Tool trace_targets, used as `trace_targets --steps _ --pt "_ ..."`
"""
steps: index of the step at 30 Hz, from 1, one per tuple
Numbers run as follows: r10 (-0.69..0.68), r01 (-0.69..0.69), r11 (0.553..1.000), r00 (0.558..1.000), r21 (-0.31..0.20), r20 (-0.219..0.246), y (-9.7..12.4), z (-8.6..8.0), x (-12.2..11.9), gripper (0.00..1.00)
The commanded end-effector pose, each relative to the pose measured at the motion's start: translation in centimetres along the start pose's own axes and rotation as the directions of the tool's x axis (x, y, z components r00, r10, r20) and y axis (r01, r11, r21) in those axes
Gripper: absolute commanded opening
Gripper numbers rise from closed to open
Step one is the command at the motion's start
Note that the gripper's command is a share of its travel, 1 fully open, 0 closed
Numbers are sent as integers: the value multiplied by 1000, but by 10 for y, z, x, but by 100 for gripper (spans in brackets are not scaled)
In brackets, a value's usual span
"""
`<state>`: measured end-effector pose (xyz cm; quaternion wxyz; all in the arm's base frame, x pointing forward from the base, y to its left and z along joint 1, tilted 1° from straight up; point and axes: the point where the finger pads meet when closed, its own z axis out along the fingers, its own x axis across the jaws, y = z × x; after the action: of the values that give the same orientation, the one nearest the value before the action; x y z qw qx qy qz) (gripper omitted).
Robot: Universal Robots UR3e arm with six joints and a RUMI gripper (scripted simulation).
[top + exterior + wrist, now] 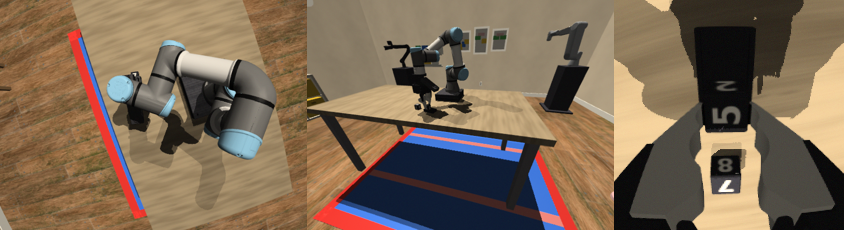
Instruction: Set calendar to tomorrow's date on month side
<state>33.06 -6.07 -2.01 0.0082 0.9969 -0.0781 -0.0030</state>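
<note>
Hiding part of the tray (430,111) (725,52) (from above), the arm (159,69) (457,55) reaches over.

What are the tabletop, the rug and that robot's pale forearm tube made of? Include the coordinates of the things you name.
The tabletop (154,20) (382,99) (631,30) looks like matte wood, going by its streaky tan grain. The rug (99,119) (456,172) could be woven fabric or vinyl: flat colours, no visible pile. The forearm tube (205,67) (435,44) is smooth and off-white, perhaps painted metal or plastic.

From above, the arm (154,99) (457,55) covers part of the tray (430,110) (725,52); we can't read the month's name in any view
</note>
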Motion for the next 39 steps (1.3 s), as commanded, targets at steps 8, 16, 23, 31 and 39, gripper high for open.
trace_targets --steps 8,16,23,31,39 --pt "0 0 1000 1000 0 -2 0 0 0 18" --pt "0 0 1000 1000 0 -2 0 0 0 26" --pt "0 0 1000 1000 0 -2 0 0 0 29" --pt "0 0 1000 1000 0 -2 0 -1 1 29" --pt "0 0 1000 1000 -1 -4 1 -11 1 29"
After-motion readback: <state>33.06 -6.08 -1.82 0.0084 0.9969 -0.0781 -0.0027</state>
